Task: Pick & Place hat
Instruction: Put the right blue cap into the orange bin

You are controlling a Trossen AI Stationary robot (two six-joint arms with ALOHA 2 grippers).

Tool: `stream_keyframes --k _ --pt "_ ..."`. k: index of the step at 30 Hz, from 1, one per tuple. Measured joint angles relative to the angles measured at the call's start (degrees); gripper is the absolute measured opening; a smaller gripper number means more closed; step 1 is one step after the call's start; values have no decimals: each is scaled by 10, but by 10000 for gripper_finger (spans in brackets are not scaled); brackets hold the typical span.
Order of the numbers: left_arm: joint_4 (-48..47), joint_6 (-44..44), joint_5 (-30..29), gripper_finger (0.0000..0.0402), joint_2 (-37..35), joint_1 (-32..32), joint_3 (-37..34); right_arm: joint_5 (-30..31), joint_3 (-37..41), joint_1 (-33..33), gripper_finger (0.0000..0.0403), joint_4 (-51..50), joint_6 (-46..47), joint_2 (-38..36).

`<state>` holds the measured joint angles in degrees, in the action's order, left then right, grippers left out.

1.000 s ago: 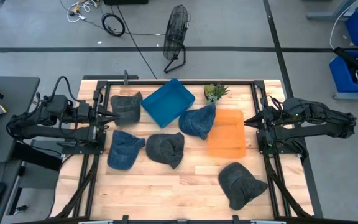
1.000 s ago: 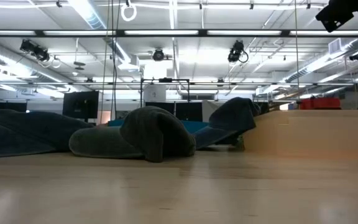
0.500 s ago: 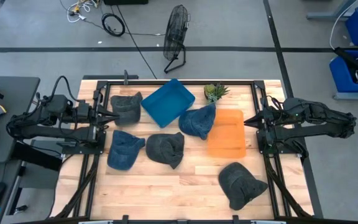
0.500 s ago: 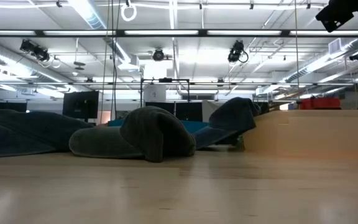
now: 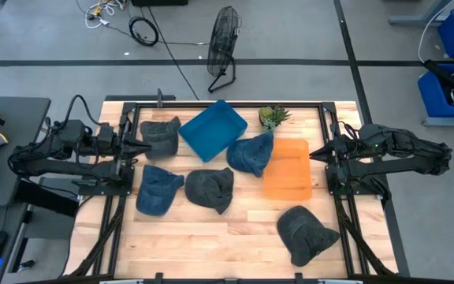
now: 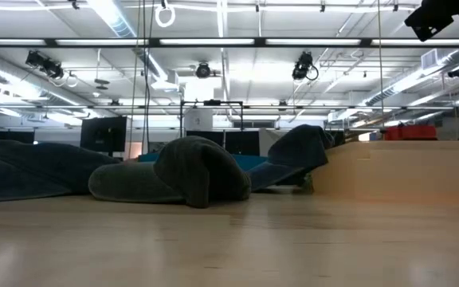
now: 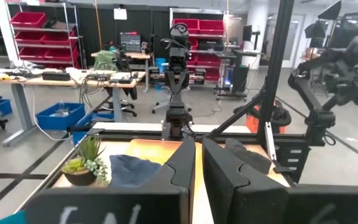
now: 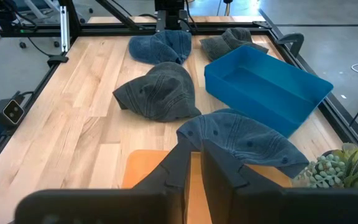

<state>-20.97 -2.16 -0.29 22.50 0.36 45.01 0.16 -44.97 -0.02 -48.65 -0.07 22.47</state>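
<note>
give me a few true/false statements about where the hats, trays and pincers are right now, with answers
1. Five denim caps lie on the wooden table. True.
2. The blue plastic tray holds a cap. False: it is empty.
3. The blue denim cap beside the blue tray overlaps the flat orange tray. True.
4. The left pincer grips a hat. False: it is shut on nothing, at the table's left edge.
5. The right pincer sits shut by the orange tray's edge, holding nothing. True.
6. The small green potted plant stands inside the orange tray. False: it stands on the table, beyond that tray.
</note>
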Motion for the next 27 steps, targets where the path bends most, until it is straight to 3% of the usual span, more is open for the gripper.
stream_keyframes --k 10,17,27 --pt "10 18 -22 32 0 0 0 0 0 0 46 0 0 0" --pt "11 95 -127 32 12 1 -17 0 0 0 46 0 0 0" --pt "42 104 -195 42 101 2 -22 0 0 0 46 0 0 0"
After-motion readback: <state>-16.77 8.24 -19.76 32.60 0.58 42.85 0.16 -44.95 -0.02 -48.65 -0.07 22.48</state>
